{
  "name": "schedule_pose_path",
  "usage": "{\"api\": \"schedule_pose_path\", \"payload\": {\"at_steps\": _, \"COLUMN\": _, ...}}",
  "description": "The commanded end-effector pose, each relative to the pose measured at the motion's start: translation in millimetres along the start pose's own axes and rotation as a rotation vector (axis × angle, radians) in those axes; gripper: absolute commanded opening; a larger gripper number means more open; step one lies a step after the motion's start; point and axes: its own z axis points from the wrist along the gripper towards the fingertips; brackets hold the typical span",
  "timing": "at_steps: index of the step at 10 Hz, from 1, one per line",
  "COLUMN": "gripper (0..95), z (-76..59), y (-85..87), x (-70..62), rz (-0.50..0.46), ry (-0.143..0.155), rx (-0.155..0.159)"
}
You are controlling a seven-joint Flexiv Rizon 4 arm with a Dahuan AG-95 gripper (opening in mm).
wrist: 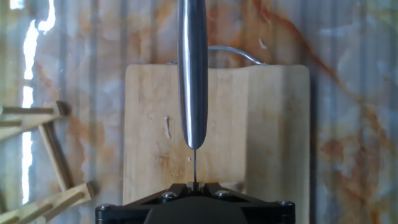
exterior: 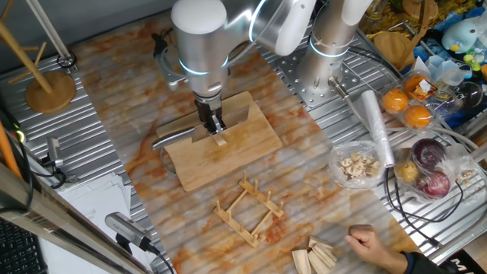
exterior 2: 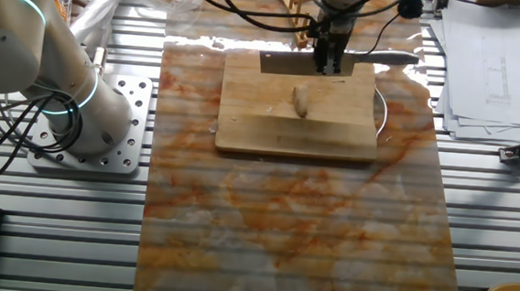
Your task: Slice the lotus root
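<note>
**End effector clamps a knife above the cutting board**

While the end effector hangs over the far part of the cutting board, its two fingers are closed narrowly on a knife, pinching the blade's spine between them. From the hand view the knife's steel handle runs straight away from the fingers, which meet at the bottom edge around the thin blade back. From the other fixed view the blade lies along the board's far edge, edge downward, with the handle reaching out to one side past the board.

Just beside the blade, on the board's middle, rests the lotus root, a small pale stubby chunk, apart from the knife and whole as far as can be told. From the hand view it is mostly hidden behind the gripper.

Under the board sits the marbled orange-and-white worktop. Near the board stands a light wooden rack. Farther off, by the worktop's edge, lie wooden blocks with a person's hand just beside them. A clear bag of pale chips and a roll of plastic film lie on the ribbed metal surface to the side, near oranges and red onions
</note>
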Motion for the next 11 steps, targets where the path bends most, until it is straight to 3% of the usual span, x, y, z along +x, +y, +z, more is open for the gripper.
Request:
{"api": "schedule_pose_path", "payload": {"at_steps": 1, "gripper": 0.0, "z": -0.1, "y": 0.0, "x": 1.0, "rz": 0.010, "ry": 0.013, "rx": -0.010}}
{"api": "schedule_pose_path", "payload": {"at_steps": 6, "gripper": 0.0, "z": 16.9, "y": -3.7, "x": 4.6, "rz": 0.007, "ry": 0.060, "rx": -0.027}}
{"api": "schedule_pose_path", "payload": {"at_steps": 7, "gripper": 0.0, "z": 21.5, "y": -4.2, "x": 5.6, "rz": 0.003, "ry": 0.093, "rx": -0.026}}
{"api": "schedule_pose_path", "payload": {"at_steps": 8, "gripper": 0.0, "z": 23.6, "y": -4.3, "x": 5.9, "rz": 0.005, "ry": 0.103, "rx": -0.025}}
{"api": "schedule_pose_path", "payload": {"at_steps": 11, "gripper": 0.0, "z": 35.6, "y": -4.8, "x": 8.1, "rz": -0.012, "ry": 0.113, "rx": -0.039}}
